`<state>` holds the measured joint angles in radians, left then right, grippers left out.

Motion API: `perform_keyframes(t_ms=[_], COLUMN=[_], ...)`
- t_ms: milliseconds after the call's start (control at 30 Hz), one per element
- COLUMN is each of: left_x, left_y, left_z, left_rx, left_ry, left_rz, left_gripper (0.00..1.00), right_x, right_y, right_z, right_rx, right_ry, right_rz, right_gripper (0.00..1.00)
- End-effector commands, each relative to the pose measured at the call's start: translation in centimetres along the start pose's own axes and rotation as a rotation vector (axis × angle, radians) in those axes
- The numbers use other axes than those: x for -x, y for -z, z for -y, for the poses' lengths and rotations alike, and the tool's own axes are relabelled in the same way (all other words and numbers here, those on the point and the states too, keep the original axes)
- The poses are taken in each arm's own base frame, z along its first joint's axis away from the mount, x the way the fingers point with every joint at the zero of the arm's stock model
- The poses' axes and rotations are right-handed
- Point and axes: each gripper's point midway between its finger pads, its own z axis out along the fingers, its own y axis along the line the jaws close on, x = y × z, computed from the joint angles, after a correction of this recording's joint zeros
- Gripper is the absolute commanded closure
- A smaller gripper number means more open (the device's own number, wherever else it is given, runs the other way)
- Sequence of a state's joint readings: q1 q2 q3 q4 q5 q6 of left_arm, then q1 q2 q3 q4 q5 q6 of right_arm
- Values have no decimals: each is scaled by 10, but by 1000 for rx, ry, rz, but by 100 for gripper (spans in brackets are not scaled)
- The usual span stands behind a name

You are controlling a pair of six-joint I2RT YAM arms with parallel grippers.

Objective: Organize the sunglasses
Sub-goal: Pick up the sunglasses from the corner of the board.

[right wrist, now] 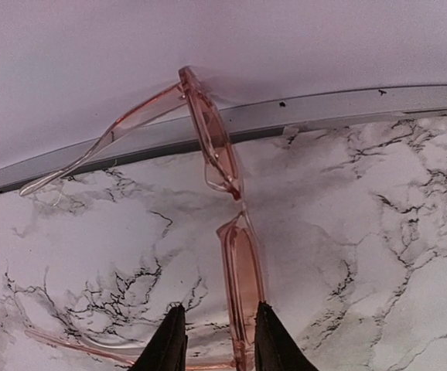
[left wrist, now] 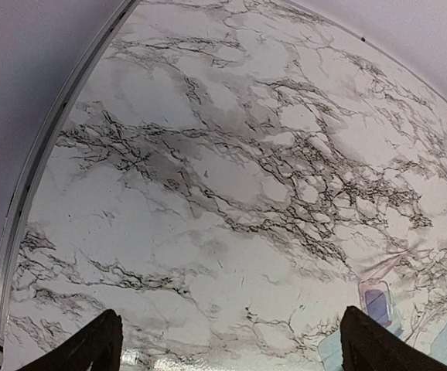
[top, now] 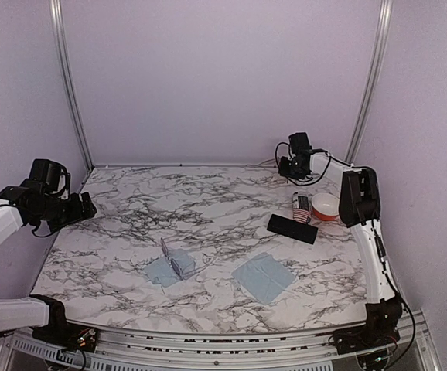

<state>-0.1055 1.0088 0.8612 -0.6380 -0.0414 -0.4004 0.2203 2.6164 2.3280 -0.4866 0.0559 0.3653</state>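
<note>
Overhead, the chief hazard is distance. The right tool [top: 288, 166] is down low at the far right corner of the marbled white-and-grey surface [top: 131, 224], well apart from both cloths. The sunglasses it is closing on may have a long way to travel and could slip on the way. That arm stretches along the right edge past a black oblong case [top: 291, 228], a stars-and-stripes patterned case [top: 302, 207] and a small red bowl [top: 325, 206], which a low swing could clip. The left tool [top: 84, 209] is folded back at the left edge. The sunglasses with a clear pale-lilac plastic frame [top: 182, 263] lie on one pale blue cloth [top: 160, 272], and a second pale blue cloth [top: 264, 277] lies to its right.

Seen from the left wrist, that tool's fingers [left wrist: 92, 348] stand wide apart with nothing between them, tilted over bare marble. The lilac pair shows at the lower right.

Seen from the right wrist, the fingers [right wrist: 169, 344] are closing on the sunglasses with a pinkish translucent frame [right wrist: 223, 178] at one lens end only. The rest is still supported by the table, temples unfolded. So off-centre a hold could let the pair pivot, twist or drop.
</note>
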Motion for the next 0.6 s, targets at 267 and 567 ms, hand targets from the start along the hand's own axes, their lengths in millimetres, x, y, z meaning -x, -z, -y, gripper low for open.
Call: perform_keyframes(t_ms=[267, 567], left_x=[0, 1], left_y=[5, 8], left_z=[4, 4], left_rx=[-25, -32], left_ry=[-13, -13], left_rz=[7, 17], left_gripper=[1, 1], right_x=[8, 4], right_y=[-4, -3], right_z=[5, 4], right_rx=[-17, -19], right_ry=[-40, -39], right_rz=[23, 2], right_gripper=[82, 100])
